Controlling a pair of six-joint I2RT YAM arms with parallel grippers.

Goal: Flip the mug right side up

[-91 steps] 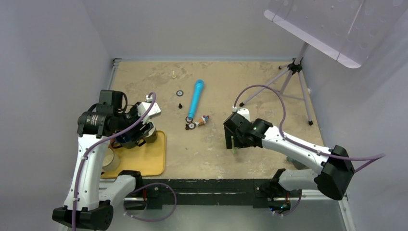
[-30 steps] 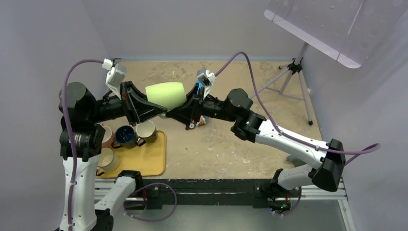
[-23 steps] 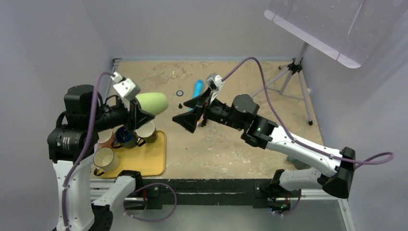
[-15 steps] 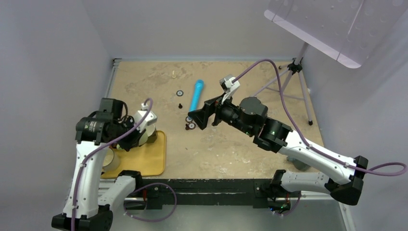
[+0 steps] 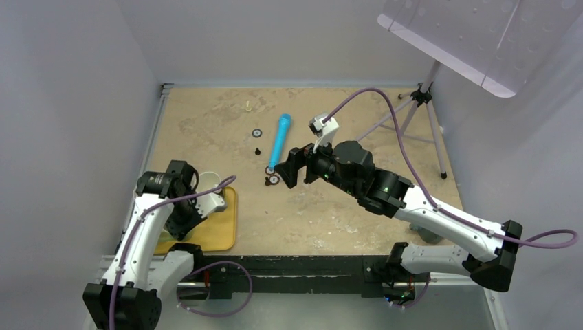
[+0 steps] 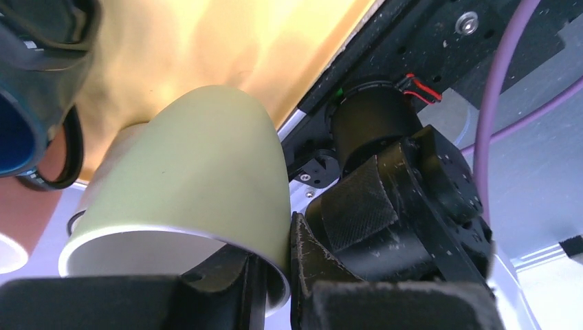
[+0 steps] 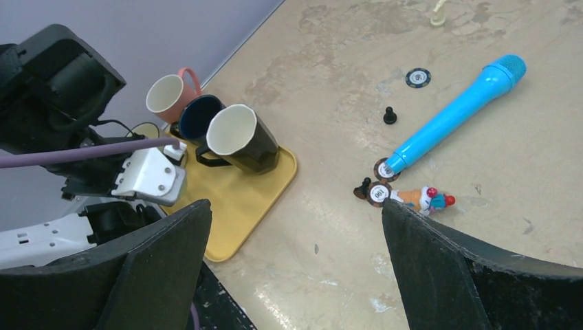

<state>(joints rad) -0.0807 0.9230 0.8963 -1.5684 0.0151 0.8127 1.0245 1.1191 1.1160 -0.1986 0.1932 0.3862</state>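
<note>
Over the yellow tray (image 6: 227, 41), at the near left corner of the table (image 7: 550, 227), the left pincer (image 6: 278, 271) is pinching the rim of the green mug (image 6: 199, 172). One finger is inside the mug and the other is pressed on the outside, so the thin wall sits tight between them. The mug's mouth faces the wrist camera and its closed end points toward the tray. I cannot tell if the mug touches the tray.

Three more mugs stand right side up at the far end of the tray, close together: a pink mug (image 7: 168, 93), a dark blue mug (image 7: 199, 113) and a black mug (image 7: 240, 137) that is white inside. The green mug is close to them. On its other side, the tray's edge and the black rail (image 6: 440, 41) at the table's near edge are close too.

The right pincer (image 7: 292, 206) hangs up high over the middle of the table. Its fingers are spread wide and hold nothing.

Bare sandy table lies to the right of the tray. Farther out lie a blue microphone (image 7: 457, 113), a little clown toy (image 7: 423, 198) and some round chips. A tripod (image 5: 419, 117) stands at the far right.
</note>
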